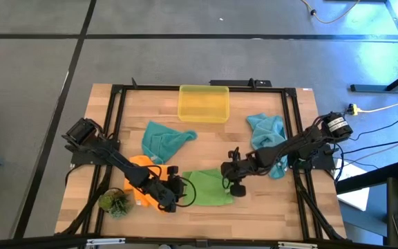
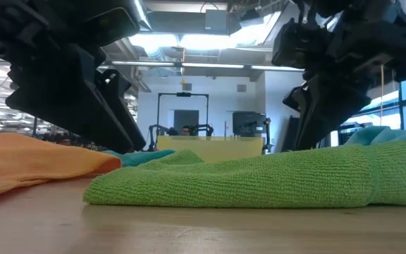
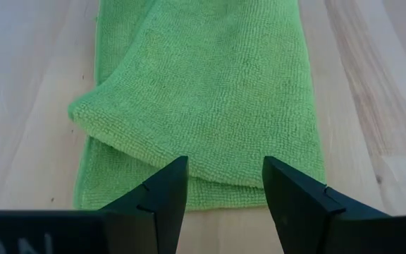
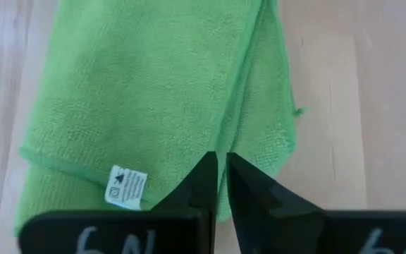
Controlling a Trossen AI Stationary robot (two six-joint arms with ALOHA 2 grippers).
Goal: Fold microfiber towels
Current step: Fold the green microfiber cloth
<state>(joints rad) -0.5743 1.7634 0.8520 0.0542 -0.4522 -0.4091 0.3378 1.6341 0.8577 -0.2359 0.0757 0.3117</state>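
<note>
A green microfiber towel (image 1: 209,188) lies folded on the table near its front edge, its upper layer lapped over the lower one (image 3: 210,85). My left gripper (image 3: 224,189) hovers open at the towel's left end, one finger to each side of the upper layer's edge. My right gripper (image 4: 222,173) is shut above the towel's right end, beside a white label (image 4: 125,187). An orange towel (image 1: 142,181) lies under my left arm. Two teal-blue towels (image 1: 163,138) (image 1: 268,130) lie crumpled farther back.
A yellow translucent bin (image 1: 203,102) stands at the far edge in the middle. A small green plant tuft (image 1: 115,202) sits at the near left corner. Black frame rails (image 1: 116,124) run along the table's sides. Bare wood (image 1: 268,207) shows at the near right.
</note>
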